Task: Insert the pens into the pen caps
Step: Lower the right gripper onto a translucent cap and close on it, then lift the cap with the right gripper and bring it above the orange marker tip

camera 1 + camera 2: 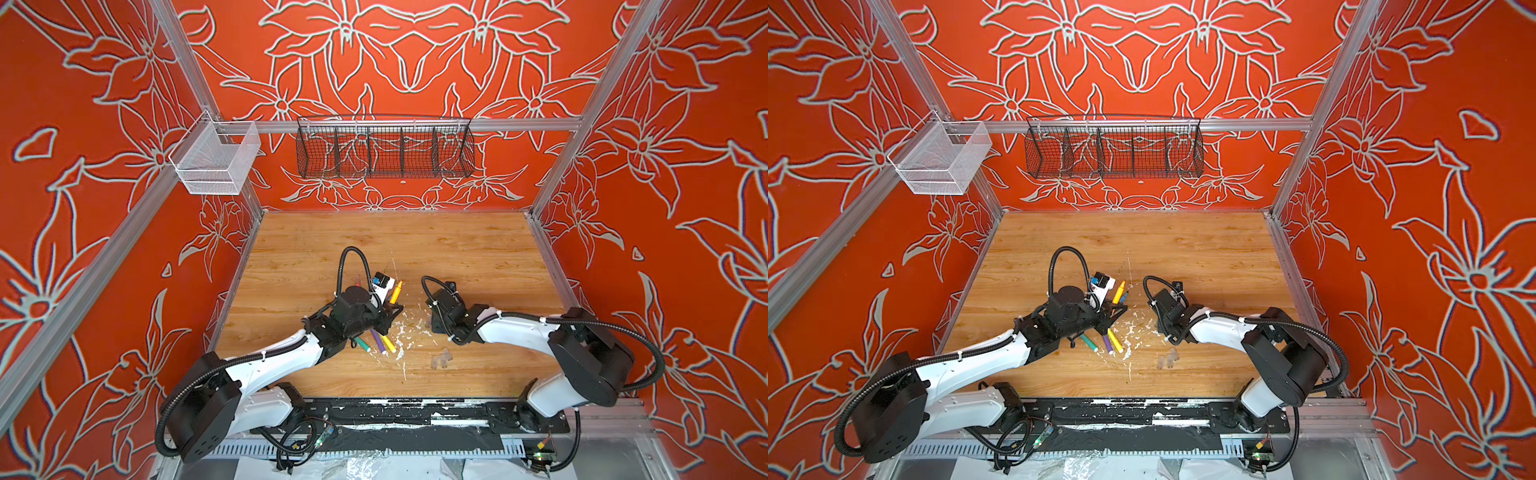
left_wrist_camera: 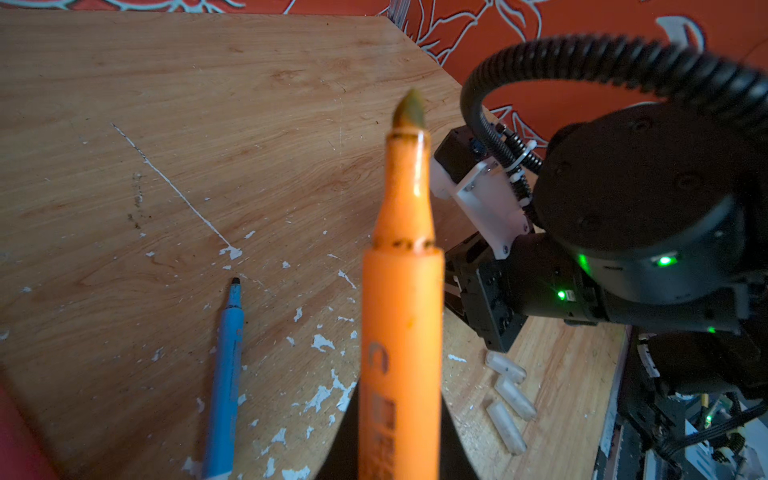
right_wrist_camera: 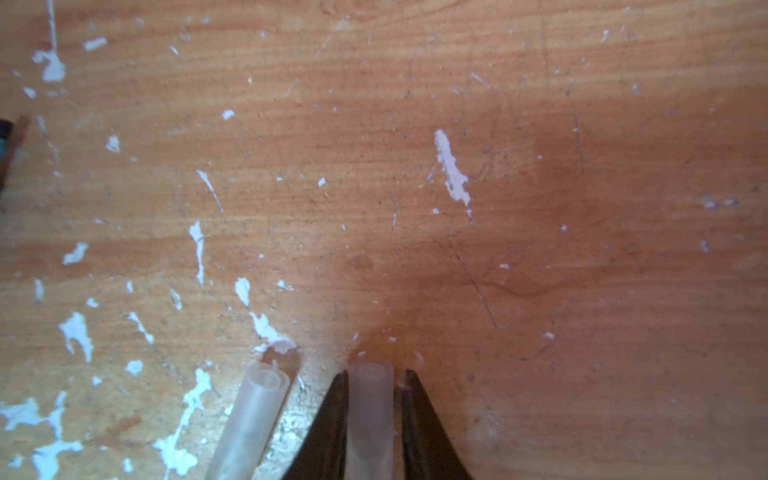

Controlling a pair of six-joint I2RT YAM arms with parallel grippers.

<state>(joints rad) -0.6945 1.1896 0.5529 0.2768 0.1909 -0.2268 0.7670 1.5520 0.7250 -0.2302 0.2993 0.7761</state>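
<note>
One orange pen clamped in left fingers, one cap in right fingers.

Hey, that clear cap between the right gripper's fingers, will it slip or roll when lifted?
Likely light: the clear cap is a small hollow tube. Its smooth round wall may slip between the right gripper's fingers, and could roll if dropped.

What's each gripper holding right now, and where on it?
Left gripper: orange pen, by its barrel, tip free. Right gripper: pen cap, pinched across its sides.
</note>
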